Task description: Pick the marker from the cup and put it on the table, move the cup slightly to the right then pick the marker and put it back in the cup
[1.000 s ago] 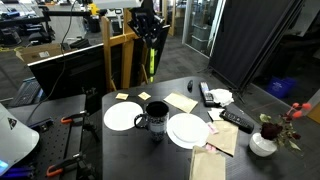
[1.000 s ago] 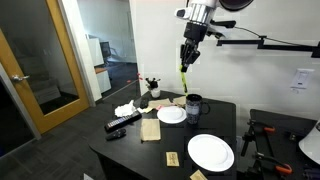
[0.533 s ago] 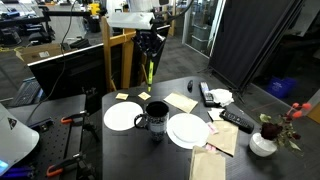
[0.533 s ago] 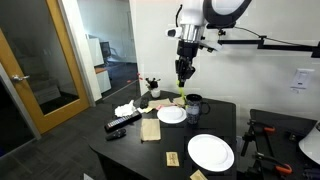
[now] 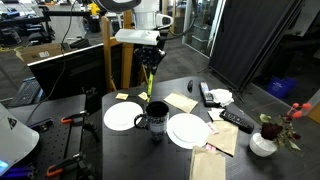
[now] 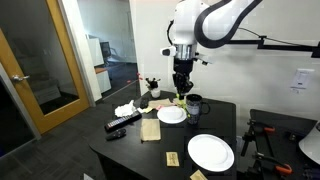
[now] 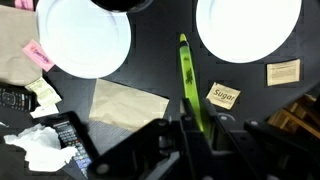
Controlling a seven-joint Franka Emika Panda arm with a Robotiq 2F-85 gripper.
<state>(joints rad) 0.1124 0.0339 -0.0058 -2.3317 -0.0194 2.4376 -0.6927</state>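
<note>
My gripper (image 5: 150, 62) is shut on the yellow-green marker (image 5: 146, 86) and holds it upright, hanging down above the table (image 5: 128, 152) just behind the dark cup (image 5: 156, 118). In the other exterior view the gripper (image 6: 181, 84) hangs with the marker (image 6: 180, 95) next to the cup (image 6: 194, 104). In the wrist view the marker (image 7: 188, 78) sticks out from between my fingers (image 7: 215, 128) over bare dark table (image 7: 160, 62); the cup (image 7: 124, 4) is at the top edge.
Two white plates (image 5: 123, 117) (image 5: 187, 130) flank the cup. Paper napkins (image 7: 128, 104), sugar packets (image 7: 223, 96), a remote (image 7: 70, 140), a crumpled tissue (image 7: 30, 146) and a vase with flowers (image 5: 264, 142) also lie on the table.
The arm has come down and a little sideways with the marker, from high above the table to still well above it behind the cup.
</note>
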